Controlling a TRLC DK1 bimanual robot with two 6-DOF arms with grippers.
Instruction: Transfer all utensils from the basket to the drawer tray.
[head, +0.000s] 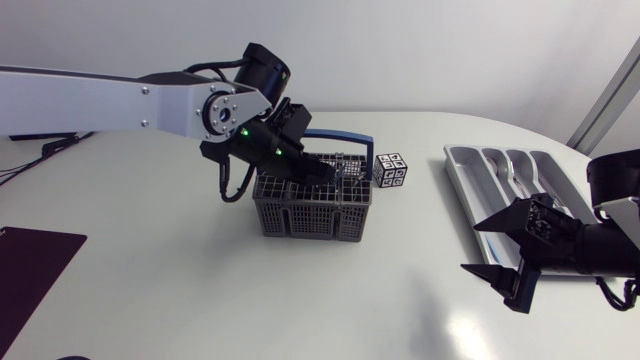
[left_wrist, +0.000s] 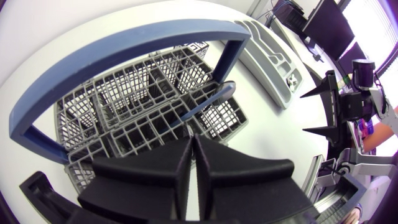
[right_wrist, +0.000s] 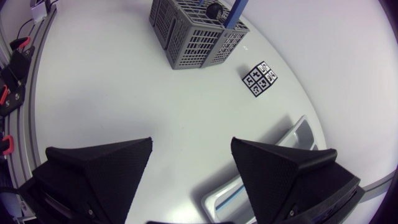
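Fingers (left_wrist: 149, 177) of the left gripper (left_wrist: 191, 140) stand together, only a thin slit between them, low over the basket (head: 315, 212) at mid-table. Just ahead of their tips a utensil (left_wrist: 217, 94) slants up out of a cell. It is a slim, shiny metal shaft whose rounded end leans close to the blue handle (left_wrist: 124, 56). Its near end vanishes at the fingertips, so I cannot tell whether it is pinched or merely lies just beyond them.

By my judgement the utensil will be light and stiff but slick. Polished metal against broad wedge fingers may pivot or slide out if caught at the very tip. The best hold looks to be on the shaft where it stands above the grid, across its flat faces. A straight pull upward should then clear the cell walls and keep it from snagging the handle arching over. Being rigid, it should bear a firm squeeze without harm.

Beyond the basket, just beside it toward the right arm, sits a cube (head: 391, 170) with black and white marks. Farther on lies the tray (head: 462, 185), grey with long compartments, well apart from the basket. The right gripper (head: 468, 248) hovers over the tray's near end, its fingers spread wide with nothing between them.
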